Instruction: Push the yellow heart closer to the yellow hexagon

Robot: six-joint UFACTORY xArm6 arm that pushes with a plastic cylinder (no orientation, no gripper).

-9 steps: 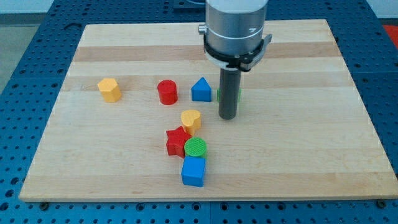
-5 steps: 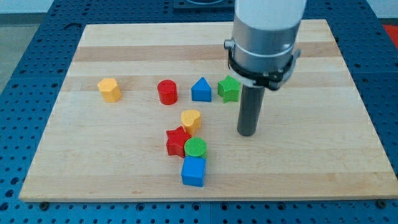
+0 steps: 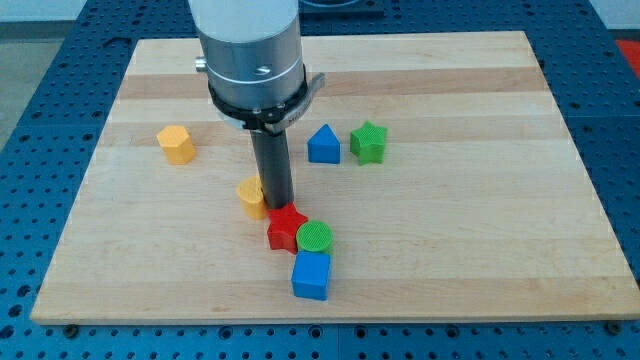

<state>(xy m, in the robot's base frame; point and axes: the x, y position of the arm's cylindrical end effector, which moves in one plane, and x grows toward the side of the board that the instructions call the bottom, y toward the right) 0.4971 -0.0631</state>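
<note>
Now my tip (image 3: 276, 204) is seemingly touching the yellow heart (image 3: 251, 197) at its three o'clock, and the yellow hexagon (image 3: 176, 144) is lying toward ten; there's no gripper.

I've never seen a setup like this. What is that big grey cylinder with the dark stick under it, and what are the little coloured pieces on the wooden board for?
The grey cylinder is the end of a robot arm. It has no hand and holds nothing; it only carries a straight dark rod, and the rod's lower end, my tip, slides over the wooden board to push blocks around. There is one camera; where it is mounted isn't recorded.

On the board lie small blocks: a yellow hexagon at the view's left, a yellow heart just left of my tip and apparently touching it, a red star just below my tip, a green cylinder, a blue cube, and farther up a blue triangular block and a green star. The arm may be hiding other pieces behind it.

The job is to push the heart toward the hexagon.
</note>
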